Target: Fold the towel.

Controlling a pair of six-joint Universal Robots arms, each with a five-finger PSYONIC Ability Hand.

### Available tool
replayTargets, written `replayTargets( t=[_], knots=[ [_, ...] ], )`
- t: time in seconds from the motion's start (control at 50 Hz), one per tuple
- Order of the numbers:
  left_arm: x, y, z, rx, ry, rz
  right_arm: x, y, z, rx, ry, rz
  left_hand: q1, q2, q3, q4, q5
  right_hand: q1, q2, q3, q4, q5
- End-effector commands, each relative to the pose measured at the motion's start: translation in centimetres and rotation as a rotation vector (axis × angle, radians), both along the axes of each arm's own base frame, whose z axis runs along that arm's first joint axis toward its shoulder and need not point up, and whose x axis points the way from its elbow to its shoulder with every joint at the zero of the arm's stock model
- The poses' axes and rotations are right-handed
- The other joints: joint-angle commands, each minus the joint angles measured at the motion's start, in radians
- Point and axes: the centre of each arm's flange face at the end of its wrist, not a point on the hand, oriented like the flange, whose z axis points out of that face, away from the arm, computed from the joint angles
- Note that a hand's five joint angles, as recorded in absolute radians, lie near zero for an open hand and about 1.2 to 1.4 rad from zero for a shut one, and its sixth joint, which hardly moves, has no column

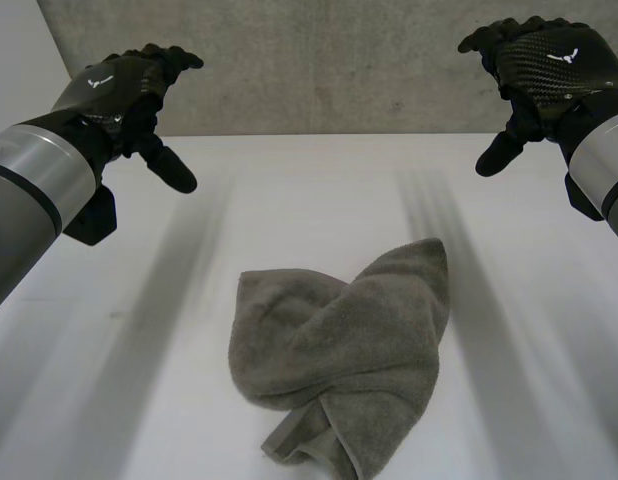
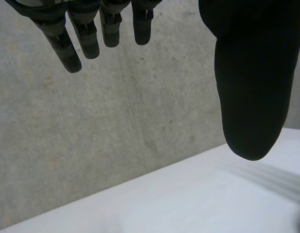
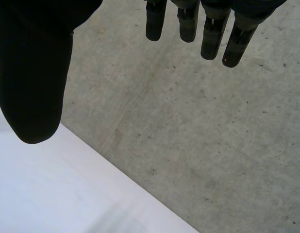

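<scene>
So the towel [image 1: 344, 365] sits crumpled lower center on the surface [image 1: 319, 190]; left hand [image 1: 129, 90] and right hand [image 1: 544, 65] hover spread, empty. Grabbing a bunched layer could fold it lopsided.

White table [image 1: 319, 190] — one crumpled grey towel [image 1: 344, 350] lying on it, near its front edge

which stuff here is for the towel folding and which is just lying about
For the job: towel, crumpled in a heap; left hand, open, off the towel; right hand, open, off the towel.
Just there: white table under it; concrete wall behind.
</scene>
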Motion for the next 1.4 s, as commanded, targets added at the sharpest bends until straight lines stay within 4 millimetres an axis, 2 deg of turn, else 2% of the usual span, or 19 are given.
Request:
replayTargets(
  t=[0.02, 0.2, 0.34, 0.52, 0.6, 0.62, 0.64, 0.66, 0.68, 0.7, 0.82, 0.86, 0.88, 0.92, 1.0, 1.1, 1.28, 1.38, 1.4],
  knots=[
    [-0.6, 1.1, -1.7, 0.103, -0.051, -0.048, 0.1, 0.4, -1.1, 0.016, 0.183, 0.018, 0.031, 0.034, 0.033, 0.031, -0.006, -0.006, 0.005, 0.009, -0.004, -0.040],
    [-5.1, 3.9, -6.7, 0.239, -0.125, -0.249, -0.1, 1.3, -3.9, 0.186, 0.236, 0.032, 0.048, 0.052, 0.051, 0.049, 0.012, 0.007, 0.018, 0.022, 0.009, -0.027],
    [-7.1, 4.5, -12.8, 0.383, -0.206, -0.302, -0.8, 2.1, -10.6, 0.478, 0.130, 0.026, 0.042, 0.046, 0.045, 0.043, 0.006, -0.006, 0.005, 0.009, -0.004, -0.040],
    [-8.3, 3.8, -17.0, 0.411, -0.223, -0.322, 0.1, 2.1, -18.0, 0.693, -0.018, 0.092, 0.072, 0.076, 0.074, 0.073, 0.035, 0.074, 0.085, 0.089, 0.076, 0.040],
    [-8.7, 4.0, -18.4, 0.431, -0.238, -0.331, 0.4, 1.6, -19.7, 0.746, -0.043, 0.083, 0.260, 0.263, 0.262, 0.261, 0.223, 0.279, 0.290, 0.294, 0.281, 0.245],
    [-8.9, 4.1, -18.8, 0.431, -0.241, -0.334, 0.6, 1.3, -20.3, 0.753, -0.044, 0.082, 0.483, 0.487, 0.486, 0.484, 0.447, 0.426, 0.437, 0.440, 0.428, 0.391],
    [-9.1, 4.0, -19.0, 0.425, -0.240, -0.333, 0.6, 1.3, -20.3, 0.753, -0.044, 0.082, 0.750, 0.754, 0.753, 0.751, 0.714, 0.427, 0.438, 0.442, 0.429, 0.393],
    [-9.1, 4.0, -19.0, 0.425, -0.240, -0.333, 0.8, 0.9, -20.6, 0.751, -0.045, 0.081, 0.753, 0.757, 0.755, 0.754, 0.717, 0.683, 0.694, 0.697, 0.685, 0.649],
    [-9.2, 3.7, -18.9, 0.407, -0.231, -0.330, 1.0, 0.4, -20.5, 0.724, -0.049, 0.078, 1.099, 1.102, 1.101, 1.100, 1.062, 1.075, 1.086, 1.089, 1.077, 1.041],
    [-9.4, 3.4, -18.8, 0.383, -0.219, -0.328, 1.0, 0.4, -20.5, 0.724, -0.049, 0.078, 1.227, 1.231, 1.229, 1.228, 1.190, 1.079, 1.090, 1.093, 1.081, 1.045],
    [-10.0, 1.6, -15.6, 0.238, -0.147, -0.272, 1.5, -4.2, -15.1, 0.376, -0.131, 0.019, 1.228, 1.232, 1.230, 1.229, 1.192, 1.216, 1.227, 1.230, 1.218, 1.182],
    [-9.6, 0.4, -11.1, 0.112, -0.070, -0.171, 1.8, -5.1, -12.5, 0.259, -0.168, 0.021, 1.228, 1.232, 1.230, 1.229, 1.192, 1.216, 1.227, 1.230, 1.218, 1.182],
    [-9.6, 0.4, -11.1, 0.111, -0.070, -0.171, 2.1, -5.7, -10.0, 0.141, -0.198, 0.034, 1.228, 1.232, 1.230, 1.229, 1.192, 1.216, 1.227, 1.230, 1.218, 1.182],
    [-8.3, 0.0, -6.7, -0.012, 0.017, -0.055, 2.6, -5.8, -7.6, 0.019, -0.224, 0.062, 1.228, 1.232, 1.230, 1.229, 1.192, 1.216, 1.227, 1.230, 1.218, 1.182],
    [-7.2, 1.1, -3.9, -0.093, 0.079, -0.002, 5.5, -3.6, -3.8, -0.191, -0.253, 0.167, 1.228, 1.232, 1.230, 1.229, 1.192, 1.216, 1.227, 1.230, 1.218, 1.182],
    [-5.0, 3.9, -4.7, -0.100, 0.063, 0.009, 8.0, 0.4, -6.4, -0.079, -0.116, 0.288, 1.228, 1.232, 1.230, 1.229, 1.192, 1.216, 1.227, 1.230, 1.218, 1.182],
    [-0.9, 9.6, -13.8, 0.155, -0.218, -0.032, 7.1, 6.6, -15.0, 0.402, 0.373, 0.387, 1.228, 1.232, 1.230, 1.229, 1.192, 1.216, 1.227, 1.230, 1.218, 1.182],
    [0.7, 12.3, -16.7, 0.295, -0.398, -0.108, 6.2, 8.3, -16.1, 0.540, 0.485, 0.431, 1.182, 1.186, 1.184, 1.183, 1.146, 1.216, 1.227, 1.230, 1.218, 1.182],
    [1.1, 13.1, -17.1, 0.334, -0.439, -0.132, 6.2, 8.3, -16.1, 0.540, 0.485, 0.431, 0.920, 0.924, 0.922, 0.921, 0.884, 1.216, 1.227, 1.230, 1.218, 1.182]
  ],
)
